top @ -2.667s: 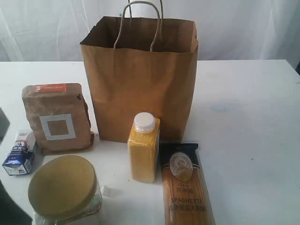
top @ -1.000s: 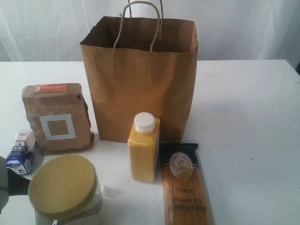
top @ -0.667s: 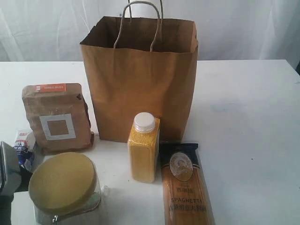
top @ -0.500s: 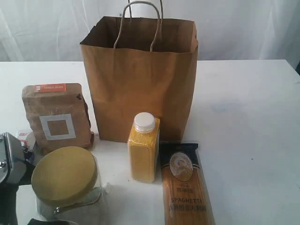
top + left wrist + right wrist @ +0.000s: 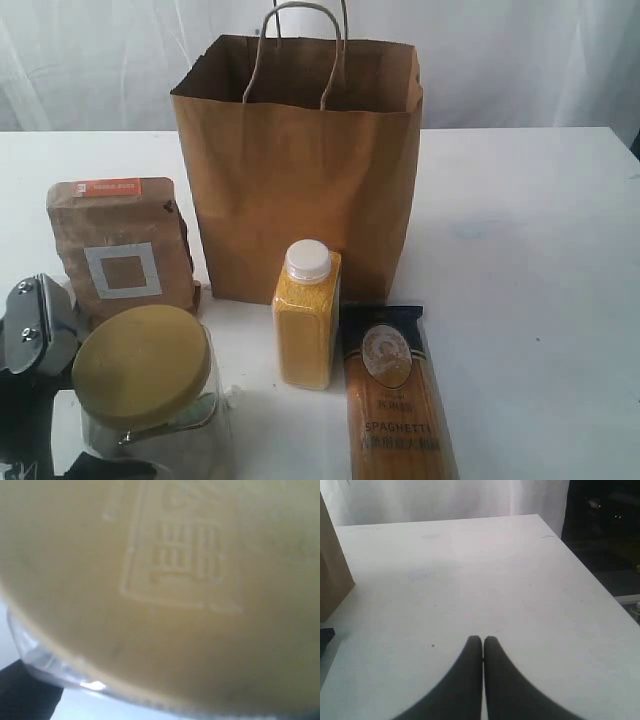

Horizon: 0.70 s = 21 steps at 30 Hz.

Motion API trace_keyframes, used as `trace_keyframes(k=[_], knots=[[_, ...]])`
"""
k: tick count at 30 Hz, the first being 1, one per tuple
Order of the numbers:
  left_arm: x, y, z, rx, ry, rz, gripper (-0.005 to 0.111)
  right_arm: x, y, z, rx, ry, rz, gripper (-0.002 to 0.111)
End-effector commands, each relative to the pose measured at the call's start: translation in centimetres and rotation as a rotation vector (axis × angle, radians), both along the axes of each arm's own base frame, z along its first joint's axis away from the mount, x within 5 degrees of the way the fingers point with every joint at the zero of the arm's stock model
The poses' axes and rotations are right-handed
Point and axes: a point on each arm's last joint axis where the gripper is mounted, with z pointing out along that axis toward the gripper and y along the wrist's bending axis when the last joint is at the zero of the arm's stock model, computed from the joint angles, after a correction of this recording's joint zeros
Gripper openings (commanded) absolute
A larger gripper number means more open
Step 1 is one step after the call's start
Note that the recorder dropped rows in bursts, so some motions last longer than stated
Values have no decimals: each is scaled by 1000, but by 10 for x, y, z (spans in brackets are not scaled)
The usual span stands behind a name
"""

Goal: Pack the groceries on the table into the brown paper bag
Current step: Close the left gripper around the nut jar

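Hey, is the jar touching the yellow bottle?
Apart. The exterior view shows a plain strip of bare table between the jar and the bottle.

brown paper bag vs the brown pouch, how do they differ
The brown paper bag is far taller and wider than the brown pouch. The bag stands open with two loop handles; the pouch is closed, without handles. The bag is plain; the pouch bears a grey square label. Both are brown and upright on the table.
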Motion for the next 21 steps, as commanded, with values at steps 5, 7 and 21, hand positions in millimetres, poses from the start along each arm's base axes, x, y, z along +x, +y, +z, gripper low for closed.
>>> trace_keyframes(k=[5, 7, 21], knots=[[2, 0, 0, 56, -109, -89, 93, 0, 0, -1, -4, -5, 5, 0], [2, 0, 0, 56, -109, -89, 80, 0, 0, -1, -4, -5, 5, 0], [2, 0, 0, 57, -111, -90, 0, 0, 0, -1, -4, -5, 5, 0]])
